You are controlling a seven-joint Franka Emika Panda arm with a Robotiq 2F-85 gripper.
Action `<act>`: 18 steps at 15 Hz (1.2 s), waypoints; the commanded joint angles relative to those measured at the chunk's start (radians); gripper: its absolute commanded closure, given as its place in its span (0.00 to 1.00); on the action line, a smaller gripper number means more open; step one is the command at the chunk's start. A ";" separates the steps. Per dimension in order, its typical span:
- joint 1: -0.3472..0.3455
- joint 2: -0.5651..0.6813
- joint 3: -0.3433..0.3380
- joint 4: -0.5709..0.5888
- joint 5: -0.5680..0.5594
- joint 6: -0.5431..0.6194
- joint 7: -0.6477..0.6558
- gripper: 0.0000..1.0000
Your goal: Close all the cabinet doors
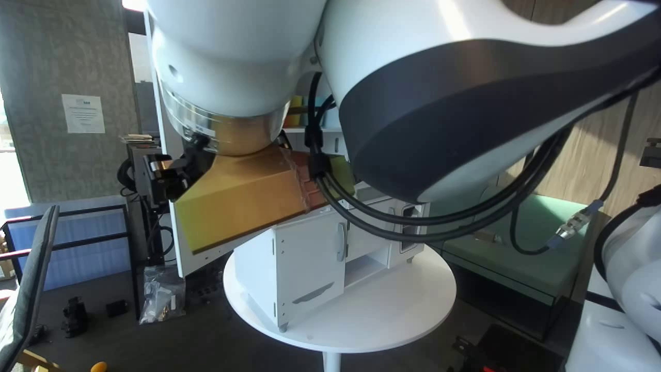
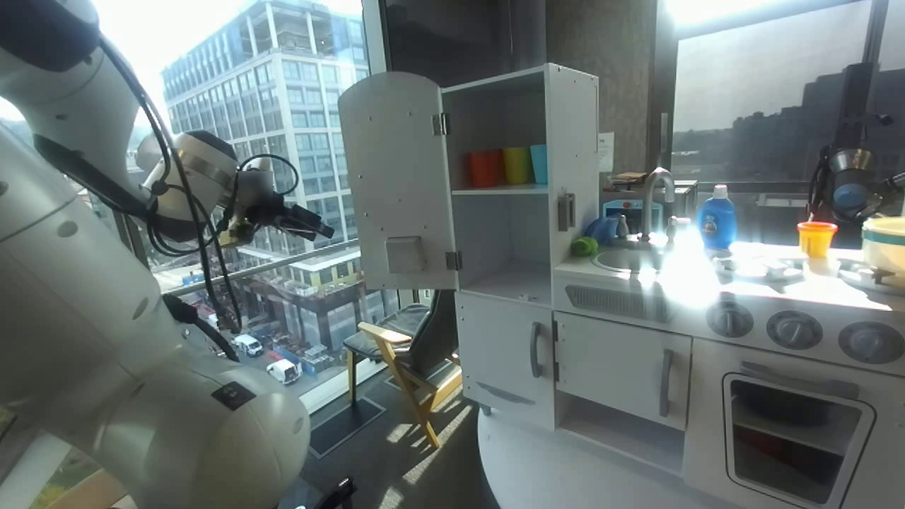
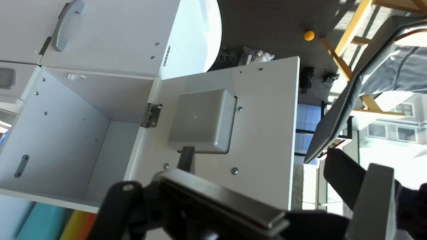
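Note:
The tall upper cabinet door (image 2: 399,177) stands wide open. Its inner face, with a grey square box fitting (image 3: 203,120), shows in the wrist view; part of it also shows in an exterior view (image 1: 188,266). The shorter lower door (image 2: 502,346) is shut, as is the middle door (image 2: 622,360). My gripper (image 2: 318,226) is just left of the open door in an exterior view. In the wrist view the gripper (image 3: 263,163) is open and empty, with the door's free edge between its fingers in the picture. Whether a finger touches the door, I cannot tell.
The oven door (image 2: 792,417) is shut. Coloured cups (image 2: 484,168) stand on the open cabinet's shelf. A blue bottle (image 2: 717,218) stands on the counter. The cabinet sits on a round white table (image 1: 423,294). A folding chair (image 2: 406,339) is near the open door.

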 commanded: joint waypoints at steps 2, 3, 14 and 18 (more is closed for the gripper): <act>-0.053 0.150 0.082 0.160 -0.169 -0.048 0.213 0.00; -0.047 0.176 0.087 0.181 -0.205 -0.060 0.246 0.00; 0.088 0.382 -0.006 0.339 -0.510 -0.255 0.476 0.00; 0.144 0.437 -0.082 0.377 -0.561 -0.299 0.489 0.00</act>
